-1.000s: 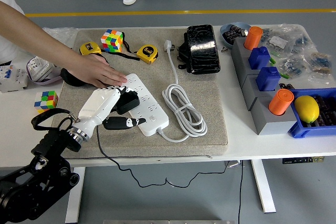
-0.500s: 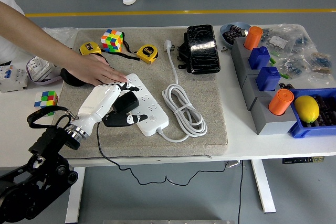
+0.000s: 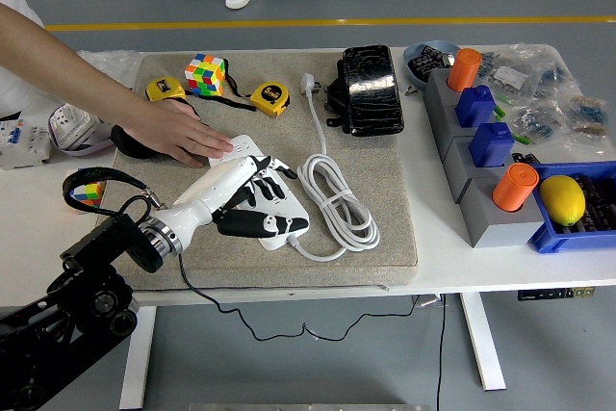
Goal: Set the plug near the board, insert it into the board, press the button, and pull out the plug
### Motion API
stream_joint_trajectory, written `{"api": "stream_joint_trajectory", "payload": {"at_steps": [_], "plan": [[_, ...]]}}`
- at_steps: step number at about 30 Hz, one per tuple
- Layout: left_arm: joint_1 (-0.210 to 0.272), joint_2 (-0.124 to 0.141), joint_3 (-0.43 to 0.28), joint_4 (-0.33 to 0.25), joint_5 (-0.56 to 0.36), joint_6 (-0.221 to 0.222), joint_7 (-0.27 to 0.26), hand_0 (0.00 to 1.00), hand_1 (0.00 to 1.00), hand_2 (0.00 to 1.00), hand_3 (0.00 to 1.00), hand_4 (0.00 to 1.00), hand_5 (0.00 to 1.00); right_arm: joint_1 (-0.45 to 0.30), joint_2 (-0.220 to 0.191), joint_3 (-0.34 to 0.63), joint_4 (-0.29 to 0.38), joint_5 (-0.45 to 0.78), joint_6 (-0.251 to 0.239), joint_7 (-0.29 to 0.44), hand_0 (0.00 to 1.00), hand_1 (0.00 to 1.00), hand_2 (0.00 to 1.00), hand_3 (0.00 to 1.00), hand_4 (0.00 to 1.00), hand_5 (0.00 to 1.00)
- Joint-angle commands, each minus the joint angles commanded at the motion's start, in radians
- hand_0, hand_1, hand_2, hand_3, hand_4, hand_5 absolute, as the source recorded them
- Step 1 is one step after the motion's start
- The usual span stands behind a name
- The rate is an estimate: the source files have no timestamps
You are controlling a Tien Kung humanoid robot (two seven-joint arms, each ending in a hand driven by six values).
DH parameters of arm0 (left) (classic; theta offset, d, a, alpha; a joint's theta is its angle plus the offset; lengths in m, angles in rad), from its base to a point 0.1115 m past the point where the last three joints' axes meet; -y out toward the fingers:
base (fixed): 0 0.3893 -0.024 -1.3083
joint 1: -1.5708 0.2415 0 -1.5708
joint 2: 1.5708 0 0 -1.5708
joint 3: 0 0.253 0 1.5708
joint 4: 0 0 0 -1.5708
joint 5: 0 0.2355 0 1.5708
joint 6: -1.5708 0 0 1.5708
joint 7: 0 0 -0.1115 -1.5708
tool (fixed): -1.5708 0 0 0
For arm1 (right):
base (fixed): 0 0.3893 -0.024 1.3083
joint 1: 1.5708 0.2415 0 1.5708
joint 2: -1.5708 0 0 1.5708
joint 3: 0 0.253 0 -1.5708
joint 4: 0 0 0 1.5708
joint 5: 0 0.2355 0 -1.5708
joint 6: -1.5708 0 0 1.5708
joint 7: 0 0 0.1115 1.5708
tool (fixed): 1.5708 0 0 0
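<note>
My left robot hand [image 3: 252, 201] lies fingers spread over the white rectangular power strip [image 3: 272, 211], gripping nothing; person's hand [image 3: 183, 134] steadies its far end.

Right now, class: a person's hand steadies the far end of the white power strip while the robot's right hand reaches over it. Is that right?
Not quite: it is the left hand that reaches over the power strip, coming in from the picture's left in the head view. The person's hand does rest at its far end.

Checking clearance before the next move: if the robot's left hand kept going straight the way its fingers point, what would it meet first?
Probably the coiled white cable just right of the power strip; the left hand points rightward over the strip, though its height above it is unclear.
</note>
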Motion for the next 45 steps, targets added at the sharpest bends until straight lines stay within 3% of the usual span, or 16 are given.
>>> {"api": "stream_joint_trajectory", "payload": {"at_steps": [1,5,9,24,40,45], "plan": [[-0.003,-0.001,0.001,-0.002,-0.001,-0.022,0.021,0.085,0.102,0.168,0.872,0.751,0.002,0.0,0.0,-0.001,0.0,0.0,0.0,0.0,0.553,0.594,0.548,0.51,0.862,0.376],[-0.013,-0.002,0.008,-0.009,-0.009,-0.111,0.111,0.085,0.102,0.168,0.872,0.751,0.002,0.0,-0.003,-0.005,0.0,0.001,0.0,0.0,0.553,0.594,0.548,0.51,0.862,0.376],[-0.022,-0.002,0.02,-0.011,-0.015,-0.154,0.159,0.069,0.106,0.168,0.9,0.791,0.002,0.001,-0.005,-0.008,0.0,0.001,0.0,0.0,0.553,0.594,0.548,0.511,0.863,0.375],[-0.039,-0.025,0.058,0.073,0.034,-0.17,0.191,0.063,0.105,0.172,0.914,0.801,0.002,0.001,-0.01,-0.01,0.001,0.001,-0.001,0.001,0.554,0.593,0.547,0.511,0.863,0.375],[-0.033,-0.025,0.058,0.103,0.056,-0.212,0.224,0.063,0.103,0.172,0.885,0.801,0.002,-0.002,-0.008,-0.002,0.002,-0.001,-0.001,0.002,0.553,0.593,0.546,0.51,0.862,0.376],[-0.025,-0.022,0.041,0.089,0.046,-0.178,0.178,0.064,0.102,0.171,0.87,0.8,0.002,-0.002,-0.006,0.003,0.002,-0.002,-0.002,0.002,0.553,0.593,0.547,0.51,0.862,0.376]]}}
